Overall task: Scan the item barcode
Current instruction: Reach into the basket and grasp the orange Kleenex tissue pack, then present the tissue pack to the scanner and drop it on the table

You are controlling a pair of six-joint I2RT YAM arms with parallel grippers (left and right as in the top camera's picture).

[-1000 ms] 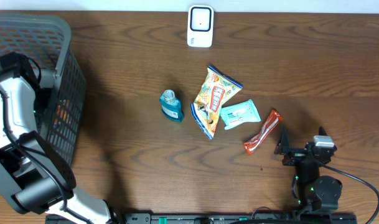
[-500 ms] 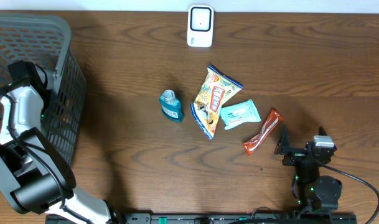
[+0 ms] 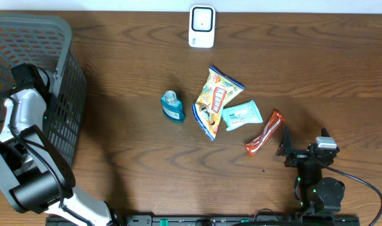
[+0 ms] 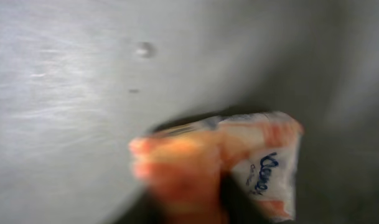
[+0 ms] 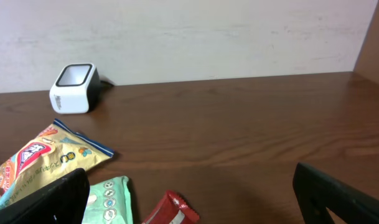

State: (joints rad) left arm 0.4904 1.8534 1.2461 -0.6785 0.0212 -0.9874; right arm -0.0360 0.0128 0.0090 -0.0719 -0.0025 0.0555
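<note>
Tissue pack (image 4: pixel 261 163) is between my left gripper's fingers in the basket (image 3: pixel 66 119) at 9 o'clock, pretty blurry. My left gripper (image 3: pixel 26 76) has clamped shut, on the pack I think. It's light, squashy, slick film, so I'd grab an end seam. Right gripper (image 5: pixel 189 196) sits wide apart at 5 o'clock.

— What do we have in the grey basket (image 3: pixel 70 69)?
— We see a soft tissue packet (image 4: pixel 254 165), orange and white with blue script lettering, crumpled and blurred, against the basket's grey floor.
— And our scanner?
— We see the white scanner (image 3: pixel 202 26) upright at the table's far edge, dark window on top, well apart from the packet.
</note>
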